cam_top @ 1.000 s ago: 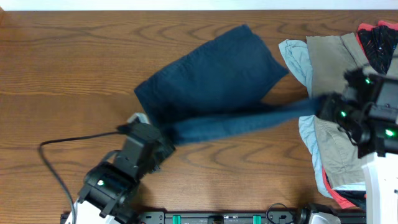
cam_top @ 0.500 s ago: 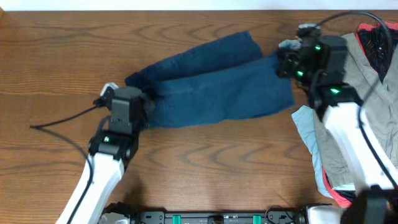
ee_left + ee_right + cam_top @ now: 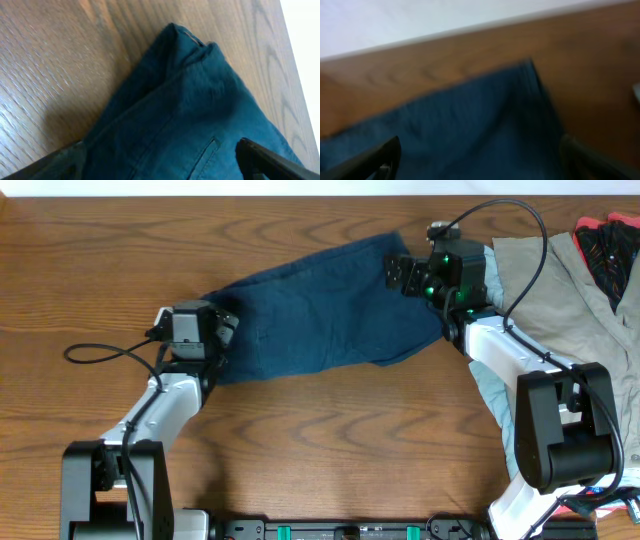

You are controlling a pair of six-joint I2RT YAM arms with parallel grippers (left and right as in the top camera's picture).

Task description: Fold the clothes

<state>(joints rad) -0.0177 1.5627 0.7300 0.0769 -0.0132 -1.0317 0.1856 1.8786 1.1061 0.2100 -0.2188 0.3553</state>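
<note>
The shorts (image 3: 320,315) lie in a slanting band across the middle of the worktop (image 3: 100,260), one end under the left tool (image 3: 225,328) and the other under the right tool (image 3: 397,273). That far end comes close to the tan garment (image 3: 560,300), though I cannot tell whether they touch. Both wrist views show the fingers spread wide with cloth below them and nothing pinched; the right view is blurred, but the gap is plain. The cloth looks like a soft, medium-weight denim. It should drape and sag when lifted, yet it has enough body to keep a crease and enough tooth on the wood not to slide freely. It is not fragile, so a firm pinch is safe. In the left wrist view the near corner (image 3: 175,30) shows two edges stacked, so the shorts seem to lie doubled there, with a pocket (image 3: 207,150) seam further in. Any grasp should go at the corners and catch every layer; a shallow bite would likely peel off the top layer alone. Seamed edges give the thickest, surest hold, and lifting both ends together should stop the middle from bunching.
</note>
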